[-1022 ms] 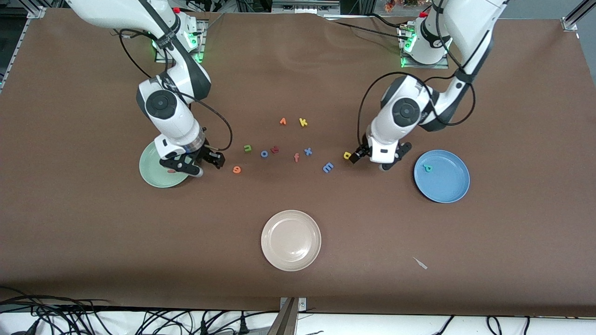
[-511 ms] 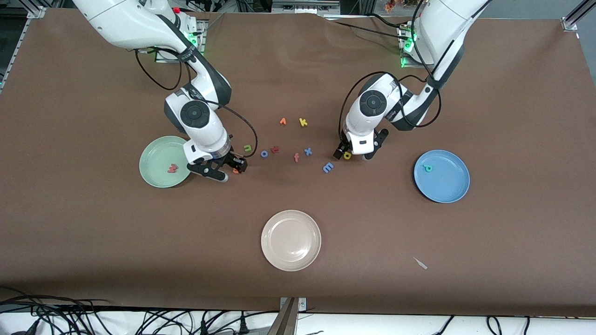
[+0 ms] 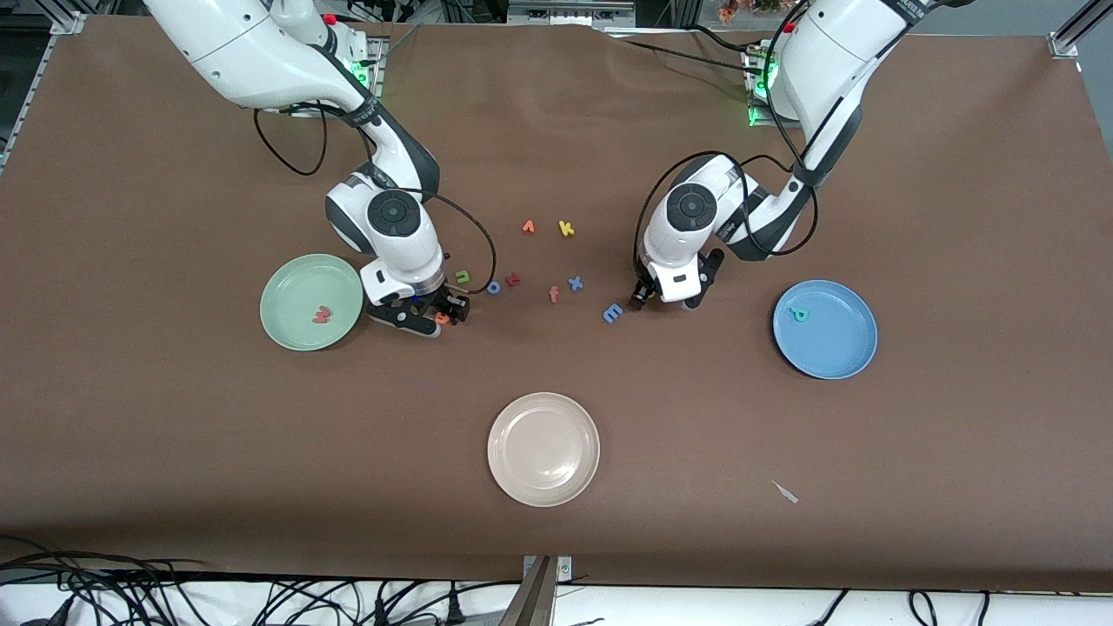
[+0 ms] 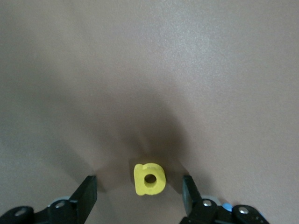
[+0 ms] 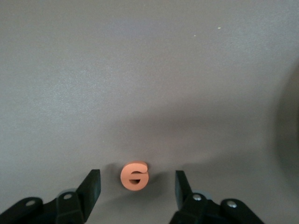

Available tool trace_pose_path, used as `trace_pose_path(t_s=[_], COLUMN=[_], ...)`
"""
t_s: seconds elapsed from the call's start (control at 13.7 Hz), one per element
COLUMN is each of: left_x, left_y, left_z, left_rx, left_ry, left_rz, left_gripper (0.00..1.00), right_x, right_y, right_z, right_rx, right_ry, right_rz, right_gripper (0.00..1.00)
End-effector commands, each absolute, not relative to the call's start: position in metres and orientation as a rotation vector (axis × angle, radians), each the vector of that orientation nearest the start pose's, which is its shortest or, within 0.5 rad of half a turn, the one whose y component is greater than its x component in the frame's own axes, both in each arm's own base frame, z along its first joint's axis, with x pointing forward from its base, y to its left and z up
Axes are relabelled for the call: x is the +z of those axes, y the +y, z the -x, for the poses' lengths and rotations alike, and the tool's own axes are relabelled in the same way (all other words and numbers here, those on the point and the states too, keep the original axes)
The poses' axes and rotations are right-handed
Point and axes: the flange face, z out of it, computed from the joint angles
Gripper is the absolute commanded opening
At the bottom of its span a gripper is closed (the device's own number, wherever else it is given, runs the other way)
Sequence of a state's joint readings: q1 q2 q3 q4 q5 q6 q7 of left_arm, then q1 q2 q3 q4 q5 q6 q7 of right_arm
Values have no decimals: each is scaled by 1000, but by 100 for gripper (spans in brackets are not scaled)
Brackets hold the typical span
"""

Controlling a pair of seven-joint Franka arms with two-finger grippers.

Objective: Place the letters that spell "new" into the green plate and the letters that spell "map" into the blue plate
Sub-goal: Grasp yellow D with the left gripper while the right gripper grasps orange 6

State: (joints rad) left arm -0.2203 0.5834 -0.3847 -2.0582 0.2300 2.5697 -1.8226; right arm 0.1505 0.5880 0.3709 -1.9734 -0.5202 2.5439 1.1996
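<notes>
The right pincer [image 5: 135, 181] stands low over the brown counter [image 3: 174, 435], its two black fingers [image 5: 92, 184] apart, with the small orange foam letter e [image 5: 134, 176] lying flat between them, touched by neither. A second ago this pincer hung over the edge of the round pale mint-green plate [image 3: 291, 283]. It has since swung away toward the middle of the counter and come down around the e. The salmon-red foam w [image 3: 322, 315] lies in that plate, so one letter of "new" is home. The e looks to be next, and the green foam n [image 3: 463, 277] waits on the counter just beside the right arm's wrist, farther from the front camera than the e.

The left pincer [image 4: 139, 184] is likewise down at the counter, fingers [image 4: 88, 189] apart on either side of the small yellow foam letter a [image 4: 149, 178], with a gap showing on each side. Over the last second it has shifted a little toward the right arm's end and settled astride the a. The fingers appear to be drawing in, but nothing is gripped yet.

The round medium-blue plate [image 3: 839, 352], toward the left arm's end, holds the teal foam p [image 3: 798, 314]. The blue foam m [image 3: 613, 313] lies on the counter near the left pincer. Judging by this, both arms are about to grasp their second letters.
</notes>
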Motion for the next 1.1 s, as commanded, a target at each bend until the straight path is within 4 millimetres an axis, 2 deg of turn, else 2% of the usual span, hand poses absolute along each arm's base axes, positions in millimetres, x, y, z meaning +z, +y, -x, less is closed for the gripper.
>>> trace_pose_path(t_s=[0.0,0.22,0.44,0.51,0.66,0.73,0.88,1.02], left_x=[161,160,161,172,188,192,204,216], left_y=[-340,-340,-335,-333,-329,-324,-301,-263], left_z=[-484,-484,-486,-497,-518,-523,-541,-558], left_rx=[107,107,65,23,47,73,156,269], left_ry=[-1626,-1620,-1555,-1499,-1322,-1223,-1056,-819], left_rz=[2699,2698,2712,2699,2659,2670,2698,2707], left_gripper=[60,32,4,0,0,0,0,0], right_x=[181,177,170,168,169,168,171,176], right_y=[310,308,311,311,311,310,307,302], right_z=[-534,-535,-532,-531,-531,-532,-535,-538], right_rx=[-198,-195,-182,-179,-188,-190,-201,-219], right_ry=[486,488,480,478,466,468,467,449], right_rz=[3108,3103,3105,3106,3107,3109,3113,3122], right_gripper=[70,67,58,54,41,39,35,30])
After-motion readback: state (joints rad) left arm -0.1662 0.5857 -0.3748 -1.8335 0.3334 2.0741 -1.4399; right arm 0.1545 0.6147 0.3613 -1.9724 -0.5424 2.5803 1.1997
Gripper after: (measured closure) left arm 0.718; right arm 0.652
